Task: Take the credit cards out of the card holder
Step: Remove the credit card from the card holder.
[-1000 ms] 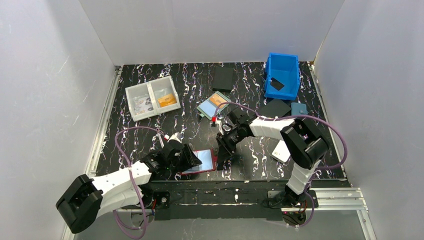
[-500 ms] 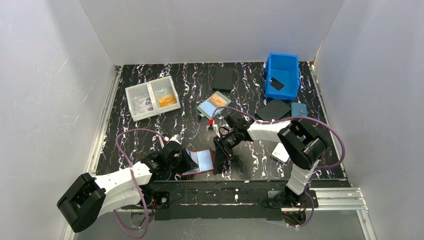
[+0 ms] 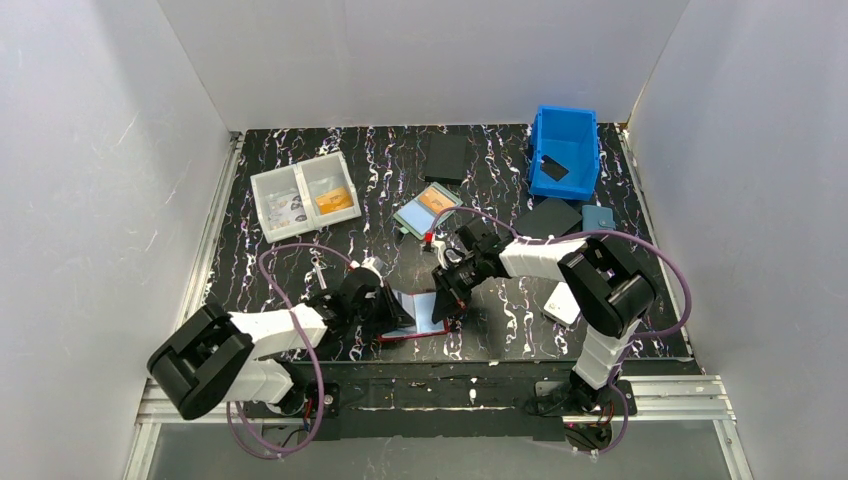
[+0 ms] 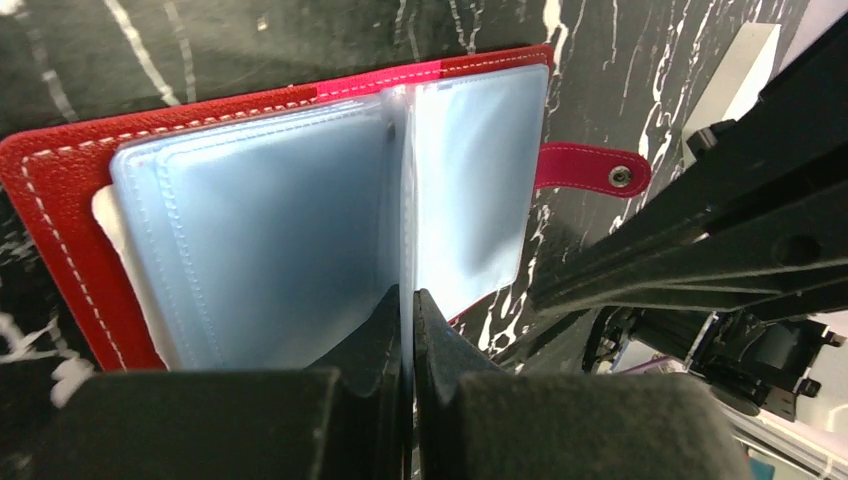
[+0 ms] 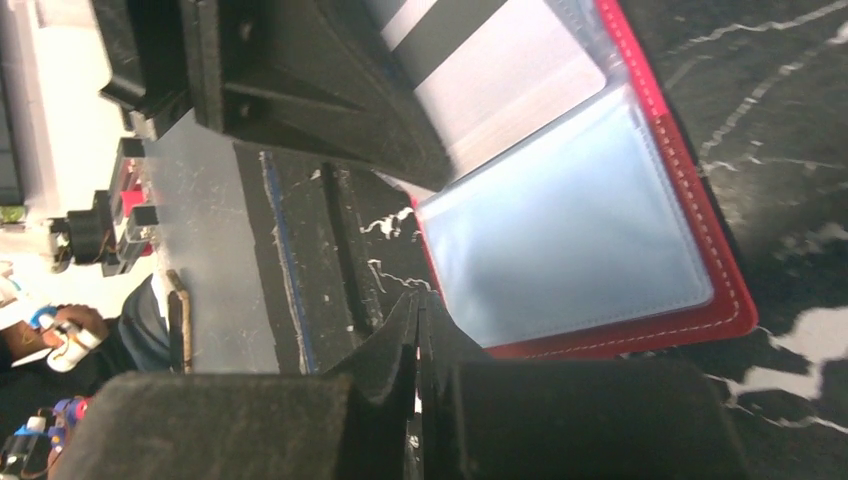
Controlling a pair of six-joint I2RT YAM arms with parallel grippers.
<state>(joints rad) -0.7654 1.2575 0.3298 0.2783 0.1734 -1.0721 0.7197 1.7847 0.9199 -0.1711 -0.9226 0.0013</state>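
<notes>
Black marbling with white and violet veins covers the bench (image 3: 380,180), which sits inside a bare white enclosure whose walls (image 3: 400,60) rise on the far side and on both flanks; aluminium rails (image 3: 205,250) run along its edges. Near the front edge, between the two arms, lies the card holder (image 3: 428,318), spread open with its red cover down on the bench and its pale-blue clear sleeves facing up. The left end effector (image 4: 408,295) is clenched on one clear sleeve leaf, which stands upright out of the card holder's middle and runs straight in between the tips. The snap tab (image 4: 590,172) sticks out flat from the right side of the cover. The right end effector (image 5: 418,300) is clenched too, its tips pressed together just beside a corner of the red cover; whether they pinch anything cannot be told. In the right wrist view a pale credit card (image 5: 500,70) with a dark stripe shows inside a sleeve. Farther back on the bench stand a clear two-compartment tray (image 3: 261,208) at the left, a teal-framed case (image 3: 428,208) with an orange card near the middle, a black flat square (image 3: 446,157) behind it, and a blue bin (image 3: 592,150) at the right. Just in front of the bin lie a dark wallet (image 3: 548,217) and a small blue wallet (image 3: 598,216).
</notes>
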